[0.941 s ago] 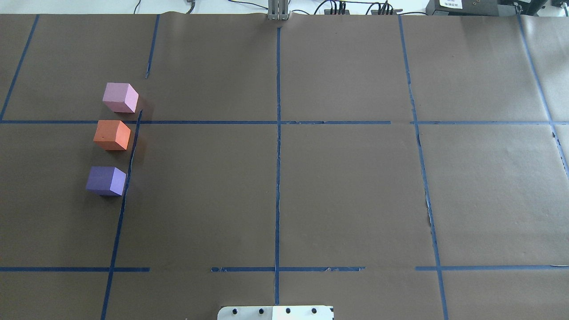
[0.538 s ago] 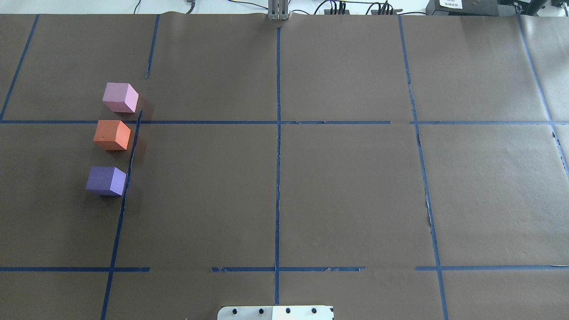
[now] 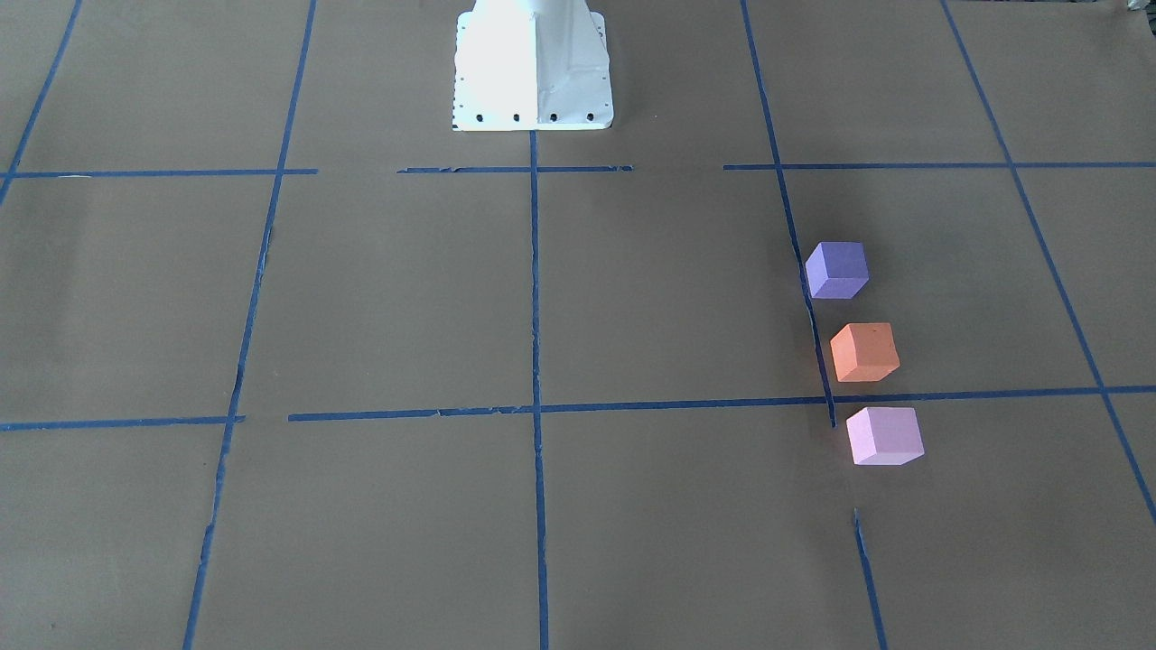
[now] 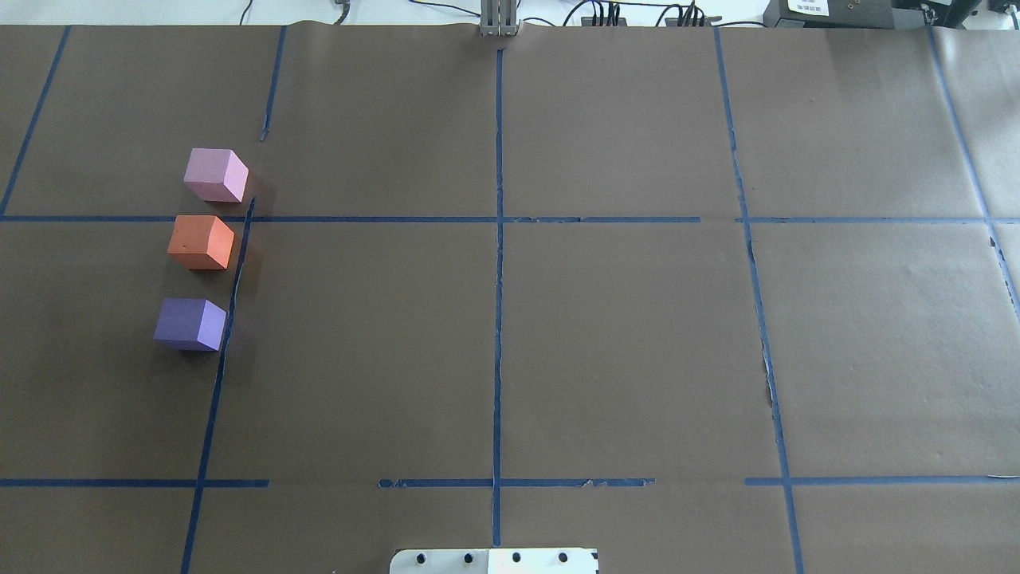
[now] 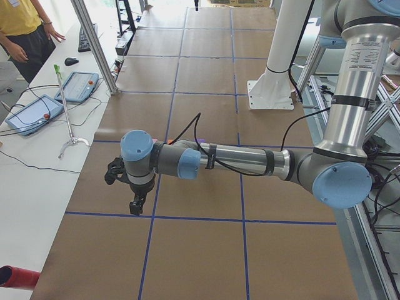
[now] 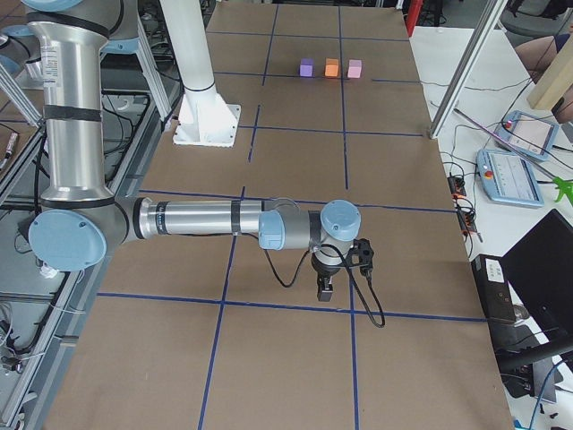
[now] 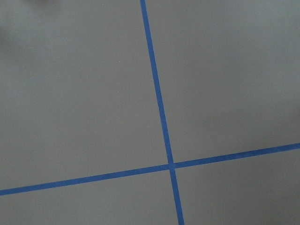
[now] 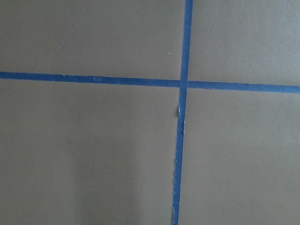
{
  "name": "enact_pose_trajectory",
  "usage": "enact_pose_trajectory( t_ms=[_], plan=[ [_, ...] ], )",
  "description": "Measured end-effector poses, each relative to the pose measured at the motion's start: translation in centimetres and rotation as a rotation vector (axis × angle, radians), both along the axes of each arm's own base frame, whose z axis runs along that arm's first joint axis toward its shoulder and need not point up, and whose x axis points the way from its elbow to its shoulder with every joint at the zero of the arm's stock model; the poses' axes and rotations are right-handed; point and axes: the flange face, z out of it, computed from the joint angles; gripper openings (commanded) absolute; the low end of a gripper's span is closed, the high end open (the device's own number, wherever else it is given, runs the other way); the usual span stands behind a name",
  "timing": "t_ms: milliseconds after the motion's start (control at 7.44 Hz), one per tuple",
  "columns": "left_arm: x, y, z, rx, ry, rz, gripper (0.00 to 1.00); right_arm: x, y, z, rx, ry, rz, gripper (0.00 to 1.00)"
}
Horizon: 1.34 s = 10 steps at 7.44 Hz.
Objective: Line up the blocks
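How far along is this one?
Done, by the look of it: the pale pink block, orange block and purple block stand in one row, apart, beside a blue tape line. In hand: nothing; the left gripper and right gripper hang over bare paper away from the row. Left: perhaps evening the wider orange-purple gap.

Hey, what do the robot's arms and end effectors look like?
The left arm and right arm are silver tubes with grey joints and pale blue round caps. The left end effector and right end effector are small and black, each fed by a loose black cable along the forearm.
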Motion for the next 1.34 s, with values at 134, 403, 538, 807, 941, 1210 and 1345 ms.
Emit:
enact_pose_trajectory(
  t_ms=[134, 403, 538, 807, 941, 1210, 1345],
  plan=[
    [-0.3, 0.5, 0.8, -0.016, 0.002, -0.005, 1.00, 0.0, 0.0, 0.0, 0.000, 0.000, 0.000, 1.00],
    [-0.5, 0.8, 1.6, -0.083, 0.016, -0.064, 1.00, 0.0, 0.0, 0.0, 0.000, 0.000, 0.000, 1.00],
    [-0.8, 1.1, 1.8, -0.102, 0.024, -0.085, 1.00, 0.0, 0.0, 0.0, 0.000, 0.000, 0.000, 1.00],
    [-1.6, 1.9, 2.4, -0.152, 0.037, -0.108, 1.00, 0.0, 0.0, 0.0, 0.000, 0.000, 0.000, 1.00],
    [-1.7, 2.1, 2.6, -0.184, 0.038, -0.109, 1.00, 0.0, 0.0, 0.0, 0.000, 0.000, 0.000, 1.00],
    [-1.7, 2.4, 2.8, -0.217, 0.037, -0.109, 1.00, 0.0, 0.0, 0.0, 0.000, 0.000, 0.000, 1.00],
    [-1.7, 2.4, 2.9, -0.223, 0.039, -0.108, 1.00, 0.0, 0.0, 0.0, 0.000, 0.000, 0.000, 1.00]
  ],
)
